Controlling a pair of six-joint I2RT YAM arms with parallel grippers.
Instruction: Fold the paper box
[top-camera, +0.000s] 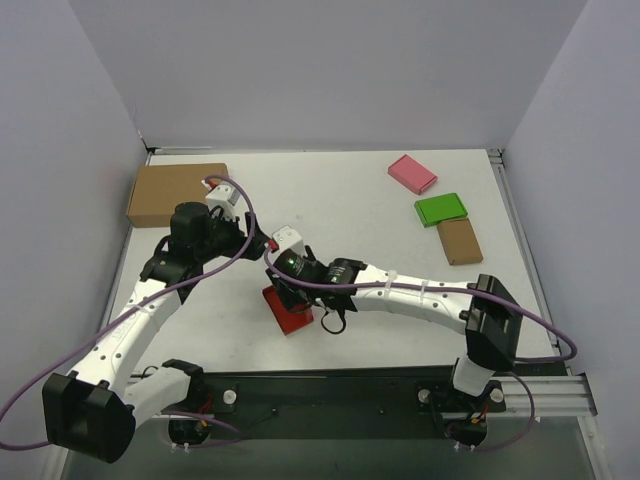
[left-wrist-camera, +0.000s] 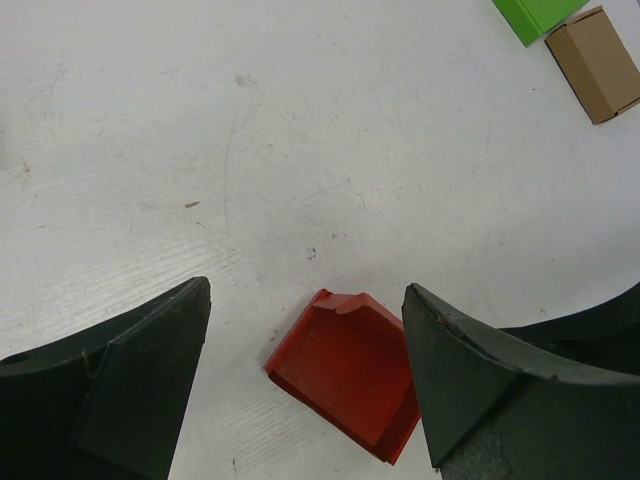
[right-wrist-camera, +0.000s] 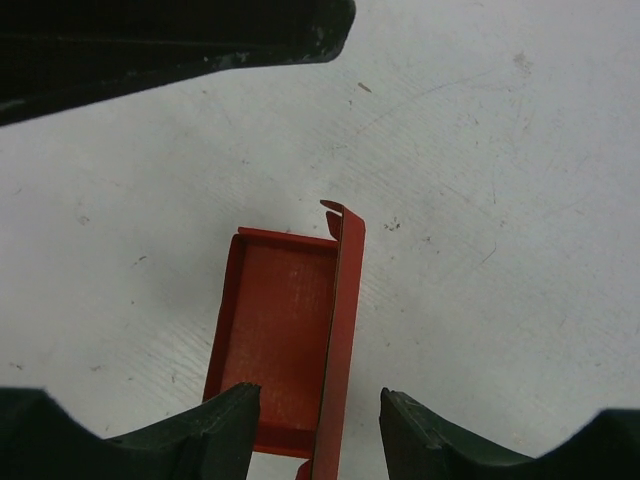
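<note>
The red paper box (top-camera: 288, 310) lies on the white table in front of the arms as an open tray. In the right wrist view its lid flap (right-wrist-camera: 340, 330) stands upright along the right side of the tray (right-wrist-camera: 275, 330). My right gripper (right-wrist-camera: 320, 415) is open above the box's near end, with one finger on each side of the upright flap and not touching it. My left gripper (left-wrist-camera: 307, 290) is open and empty above the box (left-wrist-camera: 345, 370), which shows between its fingers. In the top view the left gripper (top-camera: 252, 243) and the right gripper (top-camera: 274, 280) are close together.
A large brown carton (top-camera: 177, 194) lies at the back left. A pink flat box (top-camera: 412, 173), a green flat box (top-camera: 441, 209) and a small brown box (top-camera: 459, 240) lie at the back right. Grey walls enclose the table.
</note>
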